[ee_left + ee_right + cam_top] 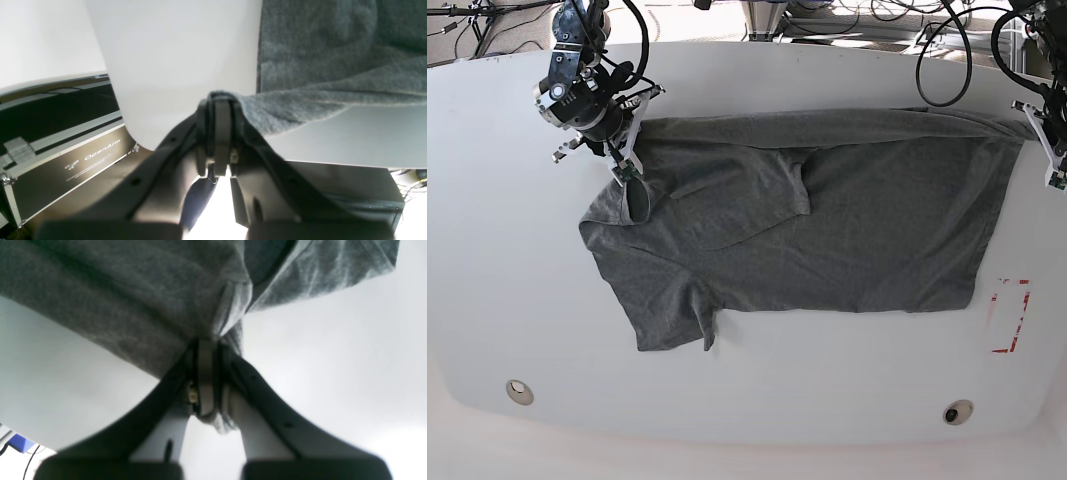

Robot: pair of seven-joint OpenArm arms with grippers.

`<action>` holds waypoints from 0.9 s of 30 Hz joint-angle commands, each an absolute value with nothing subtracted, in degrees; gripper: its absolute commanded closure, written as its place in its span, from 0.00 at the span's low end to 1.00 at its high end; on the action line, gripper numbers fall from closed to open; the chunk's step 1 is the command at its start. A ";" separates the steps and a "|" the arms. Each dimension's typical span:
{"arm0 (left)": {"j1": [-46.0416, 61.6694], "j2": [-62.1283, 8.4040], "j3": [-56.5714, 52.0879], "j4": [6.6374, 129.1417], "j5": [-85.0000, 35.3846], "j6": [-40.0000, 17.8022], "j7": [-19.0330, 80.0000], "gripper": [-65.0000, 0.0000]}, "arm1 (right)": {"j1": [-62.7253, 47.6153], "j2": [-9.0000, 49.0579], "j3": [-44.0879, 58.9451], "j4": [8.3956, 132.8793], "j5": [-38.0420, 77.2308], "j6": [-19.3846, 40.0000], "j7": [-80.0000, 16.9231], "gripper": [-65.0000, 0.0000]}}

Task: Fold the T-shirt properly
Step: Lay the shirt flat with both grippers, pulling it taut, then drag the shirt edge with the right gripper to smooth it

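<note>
You have one T-shirt (827,225) spread across the white table (507,300), two arms, two round holes in the table's near edge, and one red mark by the shirt's right end. Your right gripper (206,350) is clamped on a bunched fold of the shirt near the collar, and your left gripper (222,100) pinches a fabric edge at the other end. In the base view the left arm is cut off by the frame, so its grip shows only from the wrist.
</note>
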State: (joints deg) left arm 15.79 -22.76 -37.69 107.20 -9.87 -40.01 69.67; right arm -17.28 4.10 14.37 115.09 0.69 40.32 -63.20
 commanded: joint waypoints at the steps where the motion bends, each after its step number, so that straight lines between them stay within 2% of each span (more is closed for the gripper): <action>1: 14.90 -25.19 -37.05 107.03 -7.43 -40.00 68.44 1.00 | -17.98 4.53 16.48 116.35 0.66 40.00 -62.55 1.00; 8: 15.16 -25.27 -36.79 104.22 -4.79 -40.00 63.60 1.00 | -20.79 4.79 20.44 116.26 0.66 40.00 -62.73 1.00; 24: 16.84 -25.27 -36.79 103.43 -4.88 -40.00 63.34 1.00 | -25.01 3.30 22.20 116.09 0.66 40.00 -62.73 1.00; 27: 16.84 -25.27 -36.79 103.34 -4.88 -40.00 63.25 1.00 | -25.10 2.68 22.73 116.09 0.57 40.00 -62.81 0.97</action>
